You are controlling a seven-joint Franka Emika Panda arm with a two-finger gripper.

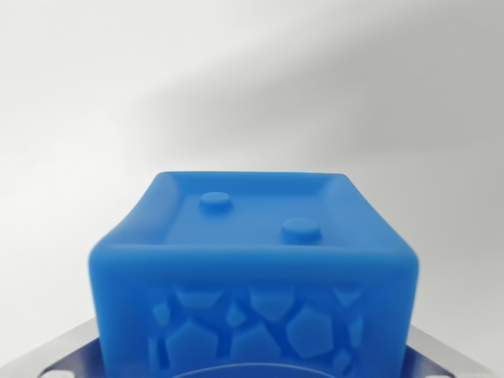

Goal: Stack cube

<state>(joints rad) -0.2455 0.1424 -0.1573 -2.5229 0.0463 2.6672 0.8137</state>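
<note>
Filling the near centre, the blue rubbery cube with two raised studs (256,272) sits close under my wrist, though I cannot tell how my pincer stands.

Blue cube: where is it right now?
In the wrist view, the blue cube fills the lower centre, close to the camera, with metallic parts at both bottom corners.

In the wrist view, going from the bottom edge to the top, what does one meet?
Metal part of the gripper mount → blue cube's patterned side face → cube's top face with two round studs → plain white surface.
</note>
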